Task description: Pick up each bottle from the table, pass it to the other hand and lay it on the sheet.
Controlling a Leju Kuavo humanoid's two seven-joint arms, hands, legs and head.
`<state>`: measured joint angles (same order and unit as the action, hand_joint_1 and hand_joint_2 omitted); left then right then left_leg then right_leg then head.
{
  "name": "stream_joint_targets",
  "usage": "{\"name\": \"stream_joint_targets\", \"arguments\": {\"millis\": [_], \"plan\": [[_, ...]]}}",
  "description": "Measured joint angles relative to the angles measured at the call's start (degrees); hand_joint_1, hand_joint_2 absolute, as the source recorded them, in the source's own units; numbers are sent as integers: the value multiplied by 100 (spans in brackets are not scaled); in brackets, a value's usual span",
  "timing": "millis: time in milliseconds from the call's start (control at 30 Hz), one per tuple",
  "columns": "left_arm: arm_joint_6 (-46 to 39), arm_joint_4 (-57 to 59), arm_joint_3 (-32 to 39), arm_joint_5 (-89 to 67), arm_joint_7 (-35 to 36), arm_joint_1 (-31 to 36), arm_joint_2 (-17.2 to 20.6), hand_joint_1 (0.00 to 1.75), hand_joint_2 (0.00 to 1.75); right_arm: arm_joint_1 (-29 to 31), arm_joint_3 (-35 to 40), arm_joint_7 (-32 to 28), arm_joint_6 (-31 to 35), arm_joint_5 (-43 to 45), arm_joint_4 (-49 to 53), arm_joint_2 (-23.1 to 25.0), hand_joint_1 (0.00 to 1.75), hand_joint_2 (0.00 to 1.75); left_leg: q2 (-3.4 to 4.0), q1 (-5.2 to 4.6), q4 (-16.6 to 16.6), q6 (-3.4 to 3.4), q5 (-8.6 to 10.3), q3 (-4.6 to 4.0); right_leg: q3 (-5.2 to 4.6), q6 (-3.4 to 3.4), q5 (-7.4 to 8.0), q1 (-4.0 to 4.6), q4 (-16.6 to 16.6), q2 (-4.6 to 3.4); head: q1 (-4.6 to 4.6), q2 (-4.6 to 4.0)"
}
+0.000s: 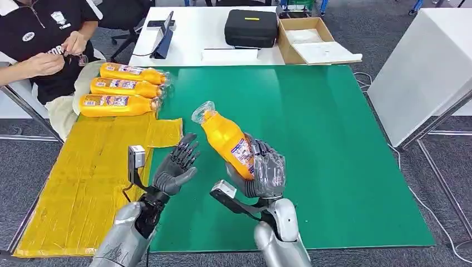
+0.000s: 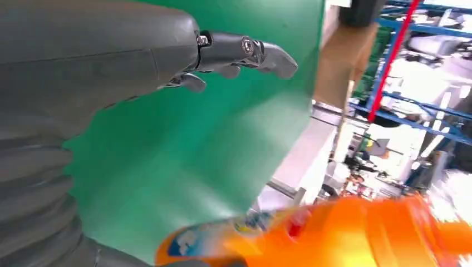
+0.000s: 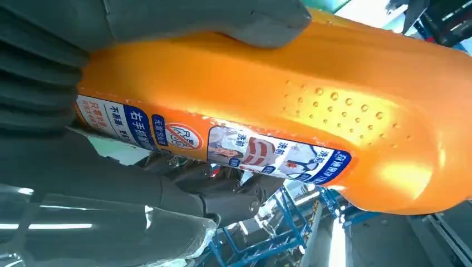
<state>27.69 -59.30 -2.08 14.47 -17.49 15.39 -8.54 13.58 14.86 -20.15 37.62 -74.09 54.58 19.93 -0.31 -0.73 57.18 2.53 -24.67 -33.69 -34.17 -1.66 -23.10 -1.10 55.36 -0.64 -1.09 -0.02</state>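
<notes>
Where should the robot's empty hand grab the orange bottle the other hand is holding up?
Probably the upper body, just under the neck. The right hand grips the bottle around its lower, labelled end, so the top half is bare. The bottle tilts its wrapped cap toward the left hand, which waits open beside it and can come in from that side.

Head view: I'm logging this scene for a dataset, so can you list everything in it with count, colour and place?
Held bottle: one, orange, tilted above the green mat.
Bottles on the sheet: three, orange, lying side by side at its far end.
Sheet: one, yellow, left of the table.
Green mat: one, covers the table.
Case: one, black, white table behind.
Cardboard box: one, brown, beside the case.
Person: one, dark shirt, far left.
Left hand: grey, fingers apart, holds nothing.
Right hand: grey, grips the held bottle.
</notes>
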Motion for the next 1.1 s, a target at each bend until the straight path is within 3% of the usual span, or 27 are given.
{"name": "stream_joint_targets", "arguments": {"millis": [467, 1100], "plan": [[-553, -1125, -553, -142, 2, -330, -210, 0, 175, 10, 0, -173, 0, 94, -59, 7, 175, 175, -1, 1, 0, 1, -1, -1, 0, 0, 0, 1, 0, 0, 2, -2], [-861, -1296, -789, 44, 146, -330, -278, 0, 175, 168, 597, 33, 0, 265, -343, -9, 175, 175, 0, 1, 0, 1, -1, -1, 0, 0, 0, 0, 0, 0, 4, -2]]}}
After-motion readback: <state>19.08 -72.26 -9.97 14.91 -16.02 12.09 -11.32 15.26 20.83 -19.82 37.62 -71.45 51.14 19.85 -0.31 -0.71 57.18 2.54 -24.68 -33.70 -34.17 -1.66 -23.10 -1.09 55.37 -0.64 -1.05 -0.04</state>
